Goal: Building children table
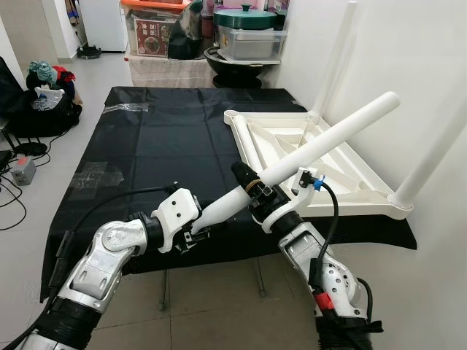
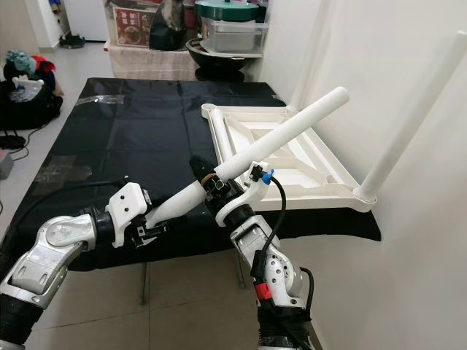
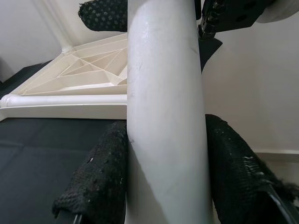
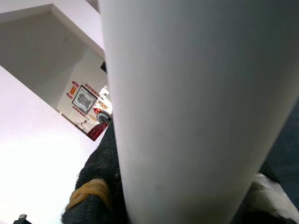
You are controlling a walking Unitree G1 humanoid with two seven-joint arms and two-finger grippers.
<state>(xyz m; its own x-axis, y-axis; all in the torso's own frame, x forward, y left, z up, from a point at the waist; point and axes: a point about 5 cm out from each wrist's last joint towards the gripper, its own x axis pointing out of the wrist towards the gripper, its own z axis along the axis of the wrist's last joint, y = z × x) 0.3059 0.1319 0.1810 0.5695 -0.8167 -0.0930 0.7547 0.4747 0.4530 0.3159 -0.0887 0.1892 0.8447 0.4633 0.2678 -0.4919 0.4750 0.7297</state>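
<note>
Above the black table (image 1: pixel 146 138), both pincers grip a smooth white leg (image 1: pixel 321 142).

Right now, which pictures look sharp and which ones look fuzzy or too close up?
Left eye view: sharp and evenly lit, showing the white table leg held by the left gripper and right gripper. Left wrist view: the leg is close but fairly clear, and the upturned tabletop stays readable. Right wrist view: the leg is so near it is a soft blur.

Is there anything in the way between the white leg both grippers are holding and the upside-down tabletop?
Nothing visible. The white plastic tube leg slants over the upturned white tabletop, held by the left gripper and right gripper.
</note>
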